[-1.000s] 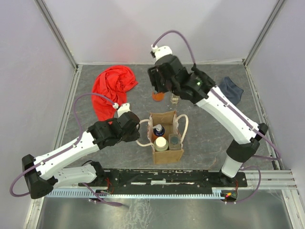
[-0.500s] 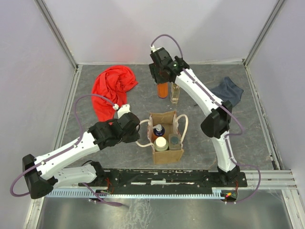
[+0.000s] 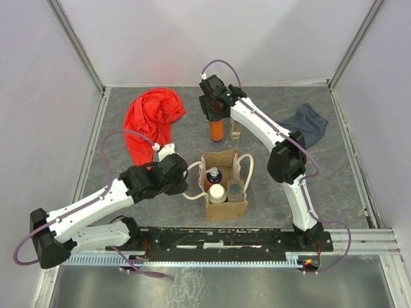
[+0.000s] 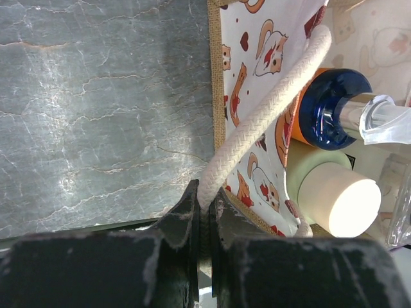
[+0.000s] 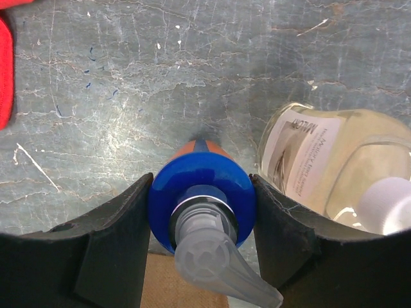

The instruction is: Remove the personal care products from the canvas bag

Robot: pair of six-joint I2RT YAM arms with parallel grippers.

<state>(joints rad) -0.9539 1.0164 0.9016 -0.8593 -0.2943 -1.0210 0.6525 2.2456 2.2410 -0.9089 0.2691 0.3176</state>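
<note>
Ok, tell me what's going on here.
The right gripper is shut on an orange blue-topped bottle, upright over the table beyond the canvas bag, next to the slim amber bottle already out. The left gripper pinches one cream handle of the bag. Three sit inside: a second orange bottle, a beige white-capped bottle and a clear dark-capped bottle.

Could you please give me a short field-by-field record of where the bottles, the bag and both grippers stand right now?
left gripper: shut on the bag's cream handle
right gripper: shut on the held orange bottle, at its blue top
canvas bag: upright, open
in bag: second orange bottle, beige bottle, dark-capped bottle
out of bag: held orange bottle; amber bottle beside it
cloths: red cloth far left; blue-grey cloth far right
</note>
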